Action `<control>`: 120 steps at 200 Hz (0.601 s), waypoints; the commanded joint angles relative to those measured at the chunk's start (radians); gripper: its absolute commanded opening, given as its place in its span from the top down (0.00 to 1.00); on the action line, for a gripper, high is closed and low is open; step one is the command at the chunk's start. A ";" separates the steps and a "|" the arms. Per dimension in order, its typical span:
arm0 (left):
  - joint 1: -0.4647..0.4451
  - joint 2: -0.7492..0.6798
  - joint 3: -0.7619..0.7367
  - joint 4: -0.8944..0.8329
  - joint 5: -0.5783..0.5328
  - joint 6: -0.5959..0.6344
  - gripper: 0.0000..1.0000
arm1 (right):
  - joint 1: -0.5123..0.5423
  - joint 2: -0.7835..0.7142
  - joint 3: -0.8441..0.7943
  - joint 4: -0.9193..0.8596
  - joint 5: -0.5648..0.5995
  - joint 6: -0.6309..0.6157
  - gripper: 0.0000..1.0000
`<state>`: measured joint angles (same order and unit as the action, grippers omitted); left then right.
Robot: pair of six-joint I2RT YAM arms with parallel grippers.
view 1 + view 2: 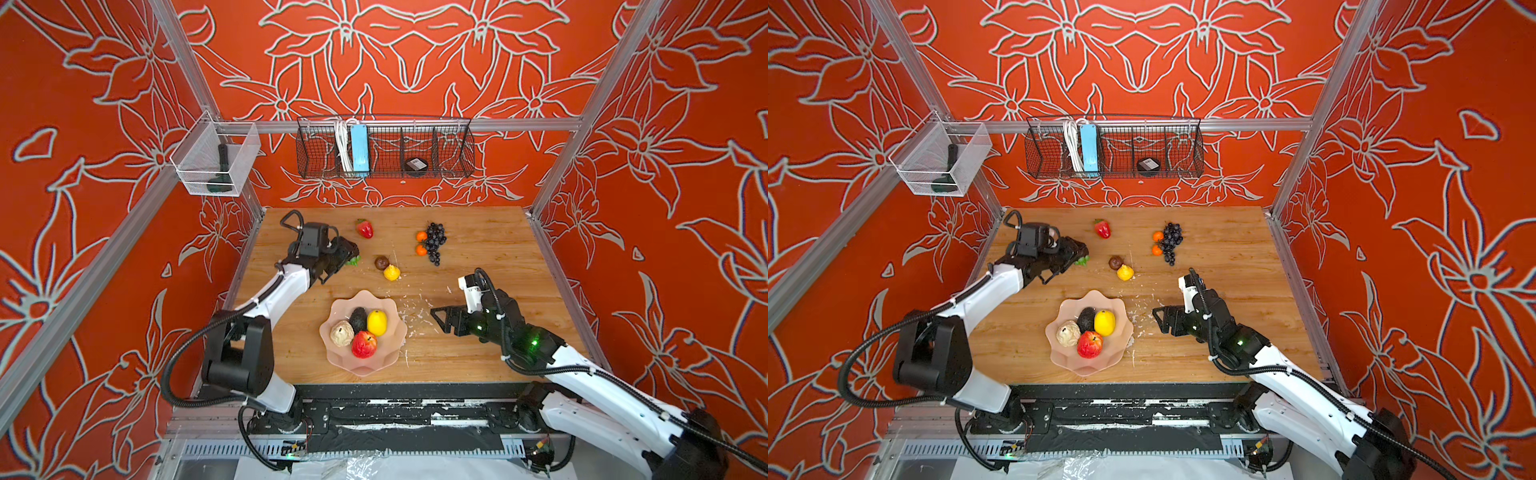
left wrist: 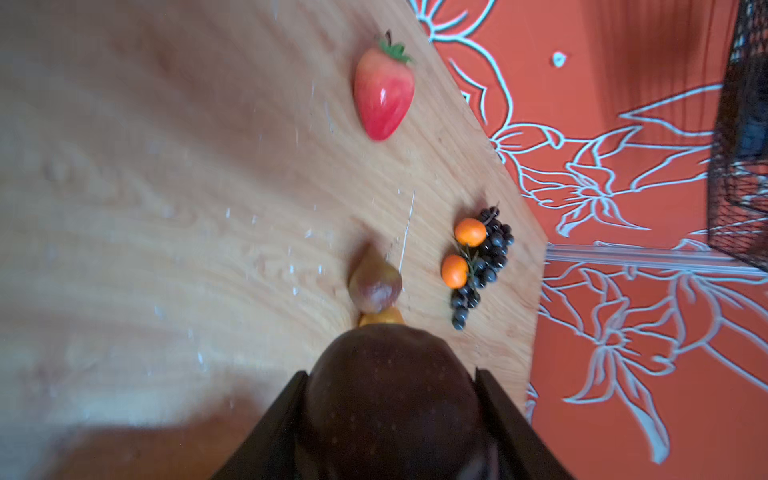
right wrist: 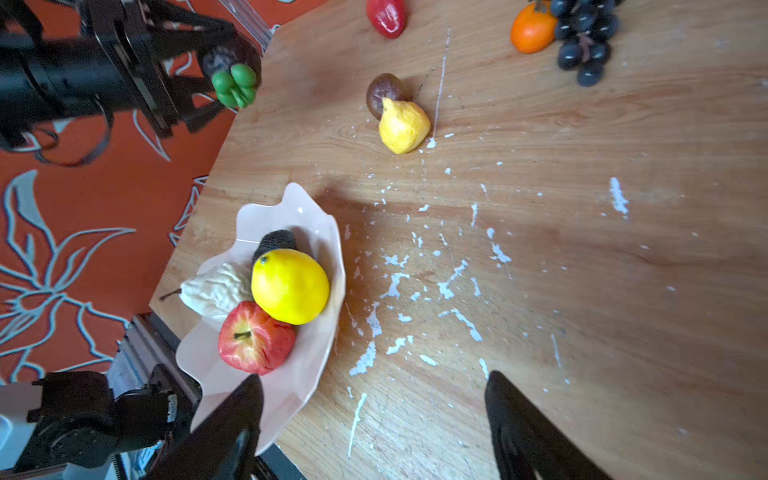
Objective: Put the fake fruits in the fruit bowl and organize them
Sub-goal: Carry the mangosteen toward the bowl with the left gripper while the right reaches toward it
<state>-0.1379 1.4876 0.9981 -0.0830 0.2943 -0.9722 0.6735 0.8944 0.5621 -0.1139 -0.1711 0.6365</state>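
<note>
Our left jaws grip the dark mangosteen (image 3: 232, 79) above the counter's (image 1: 478, 257) far-left side; our right jaws hang open beside the fruit bowl (image 1: 374, 368). We should lower it gently into a free spot.

A robotics lab test cell: silver aluminium frame rails (image 1: 519, 124) hold orange-red floral-print walls (image 1: 415, 62) around a light wooden tabletop (image 1: 490, 249); a black wire basket (image 1: 453, 153) hangs at 12 o'clock.

Wooden table (image 1: 478, 232): fruit bowl (image 1: 386, 358) beside right gripper (image 1: 439, 321); strawberry (image 1: 365, 228), grape bunch (image 1: 435, 243), oranges (image 1: 422, 236), brown fruit (image 1: 381, 262), yellow fruit (image 1: 392, 272) beyond.
</note>
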 commanded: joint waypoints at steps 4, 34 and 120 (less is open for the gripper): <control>-0.037 -0.113 -0.154 0.205 0.032 -0.252 0.55 | 0.013 0.086 0.062 0.171 -0.104 0.052 0.21; -0.138 -0.262 -0.308 0.299 -0.054 -0.396 0.55 | 0.039 0.213 0.098 0.293 -0.130 0.102 0.26; -0.368 -0.492 -0.450 0.311 -0.279 -0.516 0.57 | 0.118 0.346 0.133 0.458 -0.130 0.163 0.38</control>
<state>-0.4732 1.0130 0.5854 0.1711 0.0921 -1.4296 0.7753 1.2247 0.6662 0.2573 -0.2939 0.7559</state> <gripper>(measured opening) 0.578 0.637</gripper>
